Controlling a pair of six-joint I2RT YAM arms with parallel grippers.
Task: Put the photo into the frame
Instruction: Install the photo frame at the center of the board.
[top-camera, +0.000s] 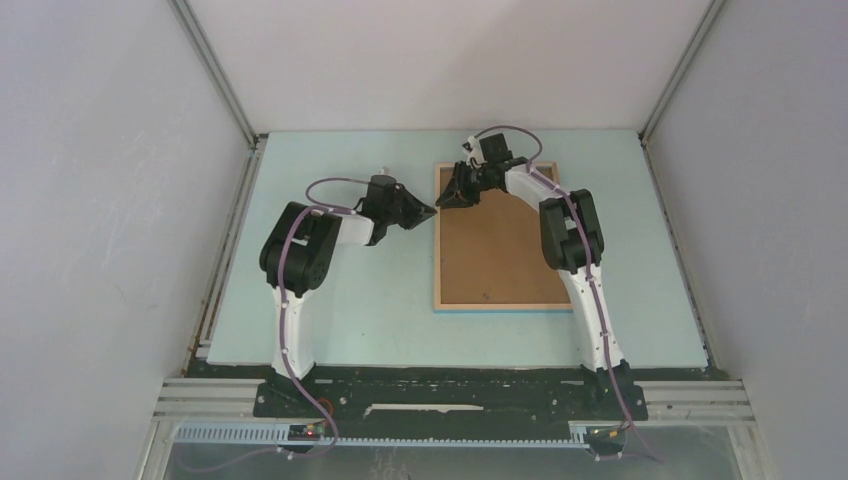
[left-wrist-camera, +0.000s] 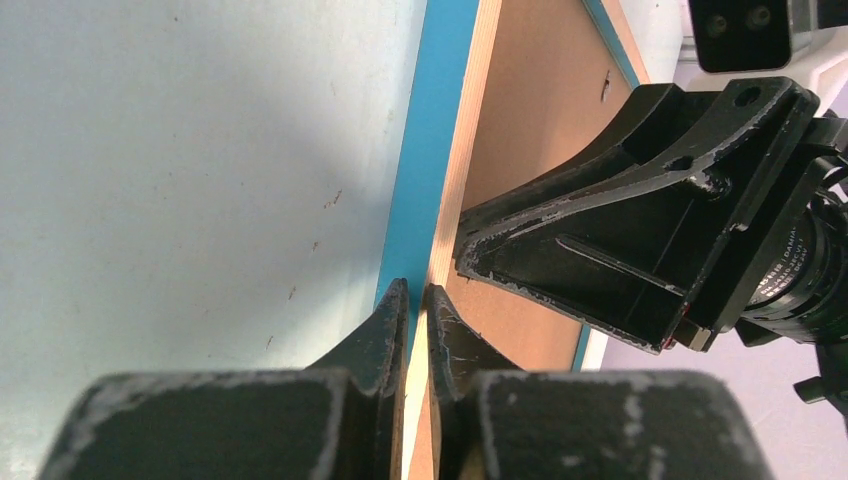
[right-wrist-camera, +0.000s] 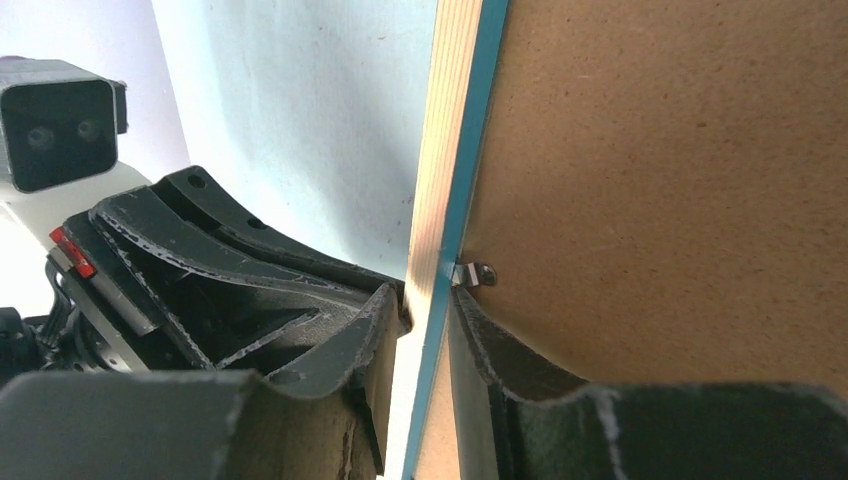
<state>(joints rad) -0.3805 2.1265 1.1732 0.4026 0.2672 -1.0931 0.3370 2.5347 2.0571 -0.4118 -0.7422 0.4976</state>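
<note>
The frame (top-camera: 437, 270) lies back side up on the table, with a brown backing board (top-camera: 500, 245) filling it. My left gripper (top-camera: 432, 212) is shut against the frame's left rail; in the left wrist view its tips (left-wrist-camera: 418, 300) are closed against the light wood and blue edge (left-wrist-camera: 430, 150). Just beyond it, near the far-left corner, my right gripper (top-camera: 448, 195) is closed over the same rail. The right wrist view shows its fingers (right-wrist-camera: 425, 310) either side of the wood and blue strip (right-wrist-camera: 445, 200). The photo is out of view.
A small metal clip (right-wrist-camera: 478, 272) sits on the backing board by the rail, at my right fingertip. The two grippers are almost touching: the right one (left-wrist-camera: 640, 200) fills the left wrist view, the left one (right-wrist-camera: 250, 290) the right wrist view. Pale blue table (top-camera: 340, 290) surrounds the frame.
</note>
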